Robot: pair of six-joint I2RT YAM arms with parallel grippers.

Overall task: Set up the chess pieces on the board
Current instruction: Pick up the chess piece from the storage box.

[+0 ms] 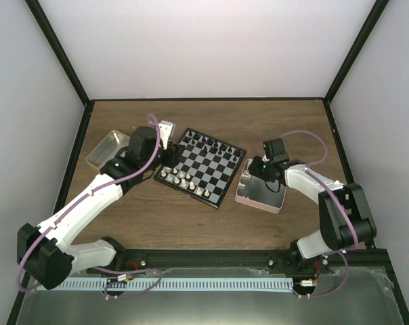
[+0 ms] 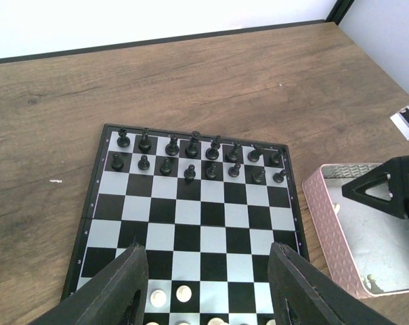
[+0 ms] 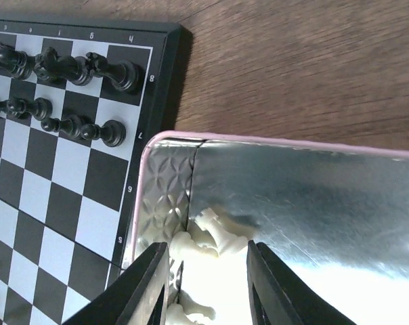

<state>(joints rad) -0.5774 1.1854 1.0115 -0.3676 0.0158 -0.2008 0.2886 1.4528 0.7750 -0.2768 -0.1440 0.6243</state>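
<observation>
The right claw [image 3: 206,247] reaches down into the pink tray [image 3: 292,196], its fingers set partly apart on either side of the cream chess pieces [image 3: 214,233] heaped in the corner directly under it, probably to pick one. Whether it grips one I cannot tell.

The left claw [image 2: 206,254] hangs half open and empty over the near edge of the board [image 2: 191,213], just above the white rows, likely waiting to set or straighten pieces. The black pieces [image 2: 191,145] stand in two rows on the side farthest from it.

Small numerals run along the board's rim, with "8" and "7" beside the black rows. No brand shows.
</observation>
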